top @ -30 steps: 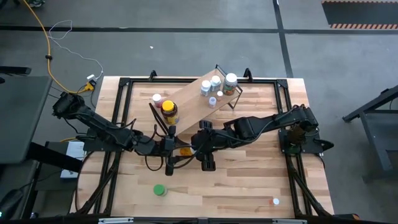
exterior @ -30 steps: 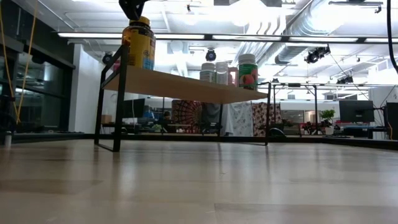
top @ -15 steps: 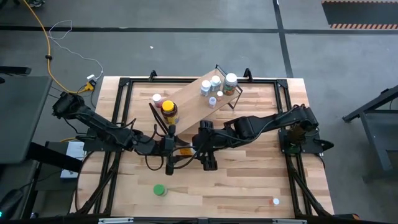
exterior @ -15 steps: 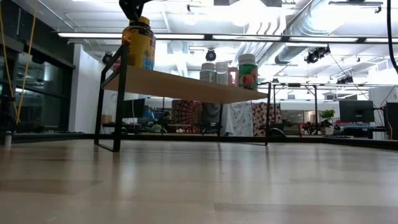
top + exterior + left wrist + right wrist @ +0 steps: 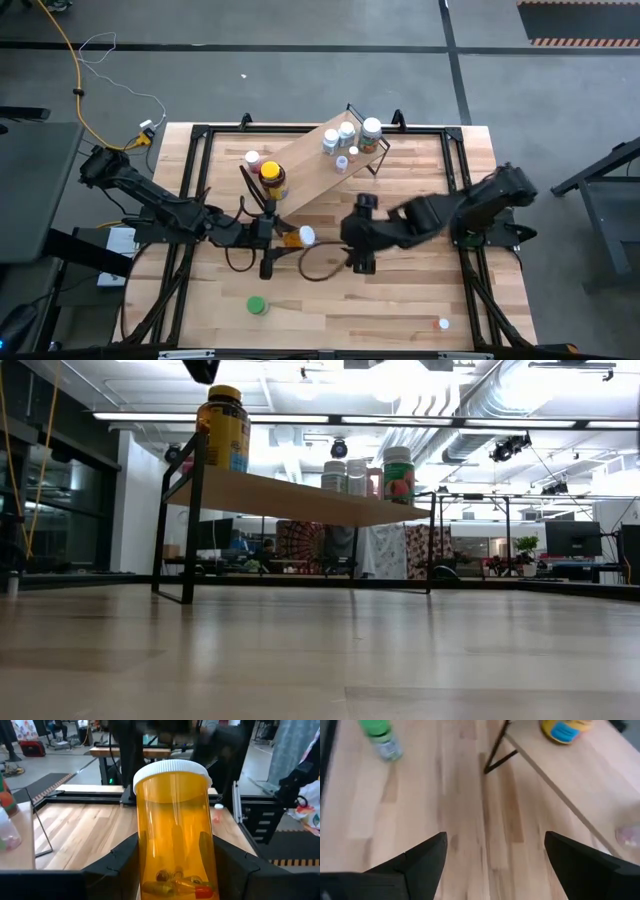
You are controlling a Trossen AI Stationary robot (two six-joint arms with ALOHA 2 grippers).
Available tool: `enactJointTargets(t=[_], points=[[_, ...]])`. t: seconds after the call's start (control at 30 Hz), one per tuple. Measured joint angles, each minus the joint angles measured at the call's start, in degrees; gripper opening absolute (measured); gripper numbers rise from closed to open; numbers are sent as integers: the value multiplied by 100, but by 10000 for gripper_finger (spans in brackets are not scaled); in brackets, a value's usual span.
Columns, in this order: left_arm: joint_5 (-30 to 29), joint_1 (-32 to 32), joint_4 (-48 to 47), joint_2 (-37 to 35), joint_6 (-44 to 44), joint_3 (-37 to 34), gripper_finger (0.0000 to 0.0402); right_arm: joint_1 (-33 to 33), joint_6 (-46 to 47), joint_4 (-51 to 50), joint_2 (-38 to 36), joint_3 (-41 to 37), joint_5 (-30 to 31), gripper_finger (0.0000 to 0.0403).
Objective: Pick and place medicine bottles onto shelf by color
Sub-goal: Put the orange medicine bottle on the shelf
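Observation:
My left gripper is shut on an orange see-through medicine bottle with a white cap, held above the table's middle. My right gripper hangs open just to the right of the cap, with only the tabletop between its fingers. The shelf stands slantwise at the far middle. An amber jar with a yellow lid sits on its near left end, and several white bottles sit toward its far right end. A green bottle stands near the front edge. My left gripper pinches the bottle's lower body between its two fingers, one on each side, with the base toward the gripper. The fingers come nearly level from the table's left and lie along the bottle. The bottle lies level, clear of the table, its cap toward the right edge.
A pink-red bottle with a white cap stands on the shelf's left end. A tiny bottle sits at the near right corner. The shelf's black wire leg stands close before my right gripper. Bare tabletop lies at the near right.
My right gripper has drawn back from the orange bottle toward the table's right edge and tipped further down, uncovering the white cap. The bottle stays level in my left gripper, which has barely moved.

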Motion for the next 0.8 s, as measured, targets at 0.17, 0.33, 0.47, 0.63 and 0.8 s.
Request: enactJointTargets(t=[0.17,0.33,0.47,0.63,0.8], points=[[3,-26,101,3,0,-1,179,193,645,2878,-1176,-3014,497,326],[4,71,452,3,99,-1,179,-50,229,8057,-1719,-5709,-52,326],[4,193,745,14,147,-1,179,-234,-256,12102,-1318,-6819,-656,326],[-3,315,1384,387,145,7,179,-244,-627,14118,-566,-6840,-534,326],[-6,412,2006,823,146,3,179,-240,-1071,13598,40,-6027,-519,326]])
